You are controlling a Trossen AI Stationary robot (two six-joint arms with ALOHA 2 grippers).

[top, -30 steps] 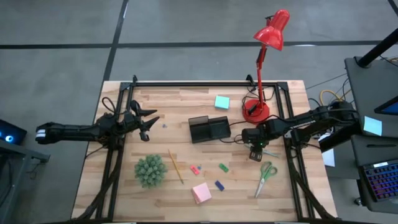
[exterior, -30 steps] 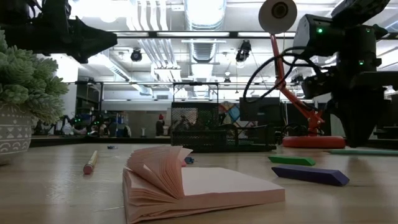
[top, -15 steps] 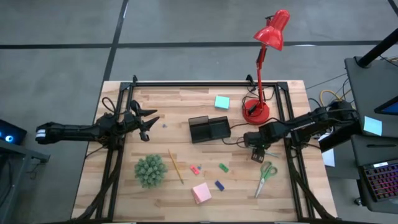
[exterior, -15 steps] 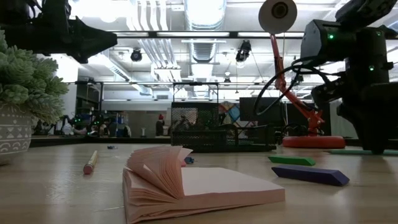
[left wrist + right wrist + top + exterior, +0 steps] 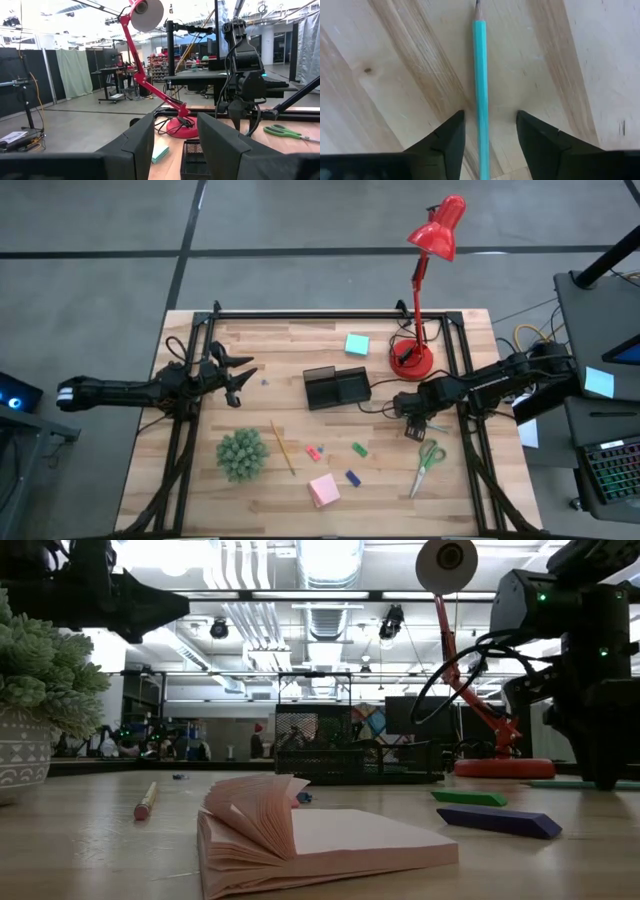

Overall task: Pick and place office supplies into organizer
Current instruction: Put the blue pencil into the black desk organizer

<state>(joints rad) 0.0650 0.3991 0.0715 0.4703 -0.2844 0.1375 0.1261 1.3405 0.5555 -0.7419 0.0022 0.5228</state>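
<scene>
right gripper (image 5: 487, 137) down low over counter (image 5: 300, 340), fingers spread either side of teal pencil (image 5: 480, 90), not clamped yet. it sits roughly 3 o'clock of black organizer (image 5: 337, 387), green scissors (image 5: 428, 464) just beside it at 6. left gripper (image 5: 240, 375) parked at 9 o'clock side, released, holding nothing. pink sticky pad (image 5: 323, 490) near 6 o'clock edge.

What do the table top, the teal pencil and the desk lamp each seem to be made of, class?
Table top: pale wood, matte, with visible grain and a knot. Teal pencil: probably painted wood, given its smooth coat and sharpened dark tip. Desk lamp: glossy red shade and base, likely painted metal, though plastic is possible.
</scene>
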